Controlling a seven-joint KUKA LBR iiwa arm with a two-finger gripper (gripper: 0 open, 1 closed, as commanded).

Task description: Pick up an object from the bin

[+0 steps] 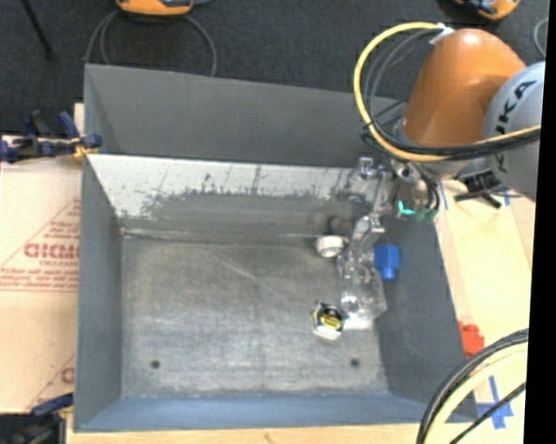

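Grey metal bin (96, 280). The gripper (360, 306) hangs at four o'clock on the floor; I cannot tell its jaw opening. Just beside it, at its eight o'clock, lies a small white, black and yellow object (328, 320), likely light and rigid; grip across its narrow sides.

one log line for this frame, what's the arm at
gripper: low at right side of bin | nearest: small yellow-and-black thing, just beside it | also: blue piece, white round piece | held: cannot tell
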